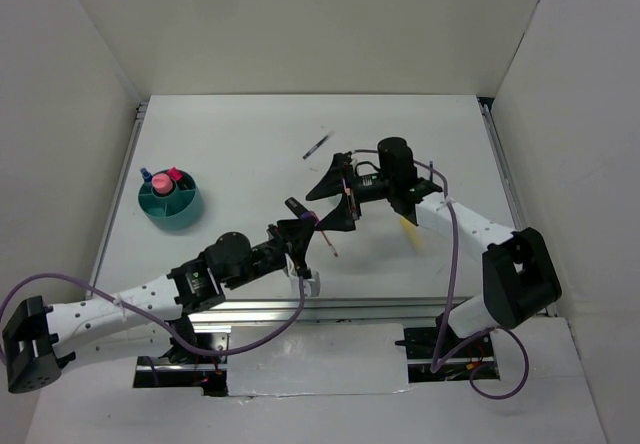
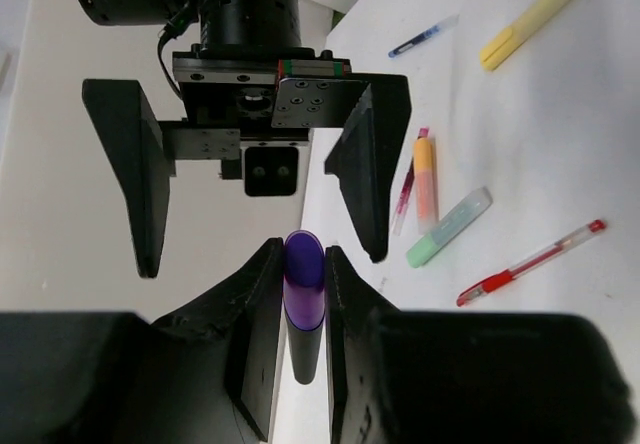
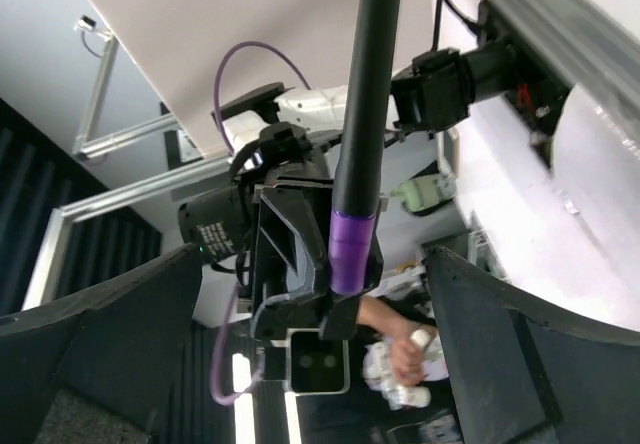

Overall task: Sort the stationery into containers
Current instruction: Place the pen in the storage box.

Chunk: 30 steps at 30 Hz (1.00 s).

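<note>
Left end effector (image 2: 303, 261): mine, pressed together on the purple-black marker (image 2: 303, 309), which is pinched between both fingers and held up off the table (image 2: 560, 144), well apart from the teal cup (image 1: 176, 220). Right end effector (image 1: 336, 200): also mine, fingers spread wide, empty, facing the left one head-on and near it. Its wrist view shows the marker standing between my spread fingers, though I cannot tell how far in it reaches. Cup contents: a pink-capped item (image 1: 174, 175) and a blue-capped item (image 1: 146, 176), both upright. On the table, unsorted: orange highlighter (image 2: 425, 177), pastel green highlighter (image 2: 450, 226), red pen (image 2: 530, 261), yellow highlighter (image 2: 535, 16), blue-capped pen (image 2: 422, 36), dark pen (image 1: 318, 145). Step in hand, by my judgement: passing the marker from right to left. Hazards: if the left lets go now, the marker drops among the loose pens and may roll. If the right catches the round barrel as it draws back, it could lever the marker askew in the left's grip. With both end effectors this near, a small misalignment could knock fingers together.
</note>
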Motion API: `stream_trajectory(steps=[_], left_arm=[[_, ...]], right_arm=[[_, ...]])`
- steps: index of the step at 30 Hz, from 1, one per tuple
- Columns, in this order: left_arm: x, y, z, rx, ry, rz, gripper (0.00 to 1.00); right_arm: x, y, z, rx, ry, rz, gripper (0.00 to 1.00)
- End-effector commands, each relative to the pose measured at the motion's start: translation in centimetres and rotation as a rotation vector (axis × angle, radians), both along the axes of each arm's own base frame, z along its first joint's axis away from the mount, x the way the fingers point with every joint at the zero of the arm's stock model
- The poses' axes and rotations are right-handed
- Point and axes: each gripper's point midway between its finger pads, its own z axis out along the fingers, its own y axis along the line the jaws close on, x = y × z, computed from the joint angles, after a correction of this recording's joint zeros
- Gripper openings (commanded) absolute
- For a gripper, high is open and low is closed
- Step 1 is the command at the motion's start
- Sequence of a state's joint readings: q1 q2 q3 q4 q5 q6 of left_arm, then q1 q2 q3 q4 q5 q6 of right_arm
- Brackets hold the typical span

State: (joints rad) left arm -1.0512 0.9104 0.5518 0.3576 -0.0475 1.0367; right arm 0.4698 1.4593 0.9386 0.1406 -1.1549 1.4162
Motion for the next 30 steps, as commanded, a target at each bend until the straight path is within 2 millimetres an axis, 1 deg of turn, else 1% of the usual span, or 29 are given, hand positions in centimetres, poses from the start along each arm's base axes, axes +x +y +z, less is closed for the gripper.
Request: stream_trajectory(steps=[1, 2, 3, 5, 6, 7, 8, 9, 10, 11, 12, 13, 14, 15, 16, 17, 18, 19, 20, 21, 22, 24, 25, 27, 28, 30], left_arm=[[-0.8, 0.2, 3.1, -0.084, 0.032, -0.004, 0.0], [-0.8, 0.3, 3.2, -0.088, 0.044, 0.001, 0.0], [-0.6, 0.6, 3.8, -0.096, 0.06, 0.019, 0.0], [-0.3, 0.8, 4.2, -0.131, 0.121, 0.055, 0.0], [0.0, 1.3, 5.1, -0.152, 0.142, 0.092, 0.0], [0.1, 1.4, 5.4, -0.186, 0.192, 0.11, 0.0], [0.3, 1.7, 5.8, -0.209, 0.221, 0.126, 0.0], [0.9, 2.5, 6.8, -0.237, 0.244, 0.161, 0.0], [1.3, 2.8, 7.0, -0.289, 0.313, 0.187, 0.0], [2.7, 4.0, 8.6, -0.344, 0.332, 0.236, 0.0], [3.6, 4.5, 7.9, -0.369, 0.415, 0.283, 0.0], [4.5, 5.1, 8.3, -0.396, 0.442, 0.312, 0.0], [6.6, 7.5, 9.9, -0.462, 0.444, 0.39, 0.0], [7.5, 7.7, 9.0, -0.483, 0.52, 0.407, 0.0], [8.6, 8.6, 9.5, -0.518, 0.538, 0.432, 0.0], [10.9, 11.3, 9.7, -0.587, 0.56, 0.516, 0.0], [11.4, 11.8, 9.8, -0.609, 0.592, 0.497, 0.0], [13.0, 14.6, 9.9, -0.656, 0.593, 0.554, 0.0], [13.6, 15.4, 10.2, -0.714, 0.617, 0.542, 0.0], [13.6, 15.4, 10.2, -0.725, 0.643, 0.492, 0.0], [14.5, 17.7, 10.3, -0.773, 0.622, 0.521, 0.0], [15.0, 18.8, 10.0, -0.812, 0.638, 0.517, 0.0], [15.7, 20.6, 9.8, -0.832, 0.608, 0.554, 0.0], [16.3, 21.7, 8.8, -0.873, 0.648, 0.573, 0.0], [16.9, 24.2, 8.8, -0.899, 0.62, 0.617, 0.0], [17.6, 26.0, 8.1, -0.933, 0.629, 0.655, 0.0]], right_arm=[[0.0, -1.1, 1.5, 0.021, -0.13, -0.011, 1.0], [0.1, -1.2, 1.3, 0.011, -0.128, -0.015, 1.0], [0.8, -1.7, 1.0, 0.003, -0.14, -0.035, 1.0], [1.9, -2.6, 0.4, -0.027, -0.188, -0.06, 1.0], [3.1, -3.5, 0.1, -0.049, -0.206, -0.096, 1.0], [3.9, -4.2, -0.3, -0.073, -0.292, -0.107, 0.99], [4.8, -4.8, -0.1, -0.123, -0.293, -0.14, 0.99], [6.0, -6.0, -0.2, -0.154, -0.363, -0.172, 0.98], [6.7, -6.6, 0.1, -0.185, -0.384, -0.2, 0.98], [6.9, -7.0, 0.5, -0.193, -0.414, -0.21, 0.98], [7.4, -7.6, 0.8, -0.202, -0.452, -0.228, 0.98], [7.6, -8.0, 1.3, -0.205, -0.474, -0.237, 0.98], [7.8, -8.3, 1.5, -0.208, -0.486, -0.247, 0.97], [8.3, -8.7, 1.8, -0.209, -0.499, -0.263, 0.97], [8.5, -8.9, 2.0, -0.209, -0.509, -0.269, 0.97], [8.8, -9.1, 2.1, -0.211, -0.516, -0.276, 0.97], [9.1, -9.3, 2.5, -0.208, -0.522, -0.282, 0.97], [9.3, -9.3, 2.4, -0.207, -0.516, -0.281, 0.97], [9.5, -9.4, 2.4, -0.207, -0.518, -0.282, 0.97], [9.6, -9.3, 2.4, -0.208, -0.518, -0.28, 0.97], [9.7, -9.4, 2.3, -0.21, -0.524, -0.281, 0.97], [9.7, -9.3, 1.8, -0.214, -0.513, -0.274, 0.96], [9.8, -9.3, 1.6, -0.216, -0.513, -0.272, 0.96], [9.8, -9.3, 1.1, -0.22, -0.5, -0.267, 0.96], [9.8, -9.3, 0.9, -0.22, -0.5, -0.265, 0.96], [9.9, -9.3, 0.6, -0.222, -0.494, -0.264, 0.96]])
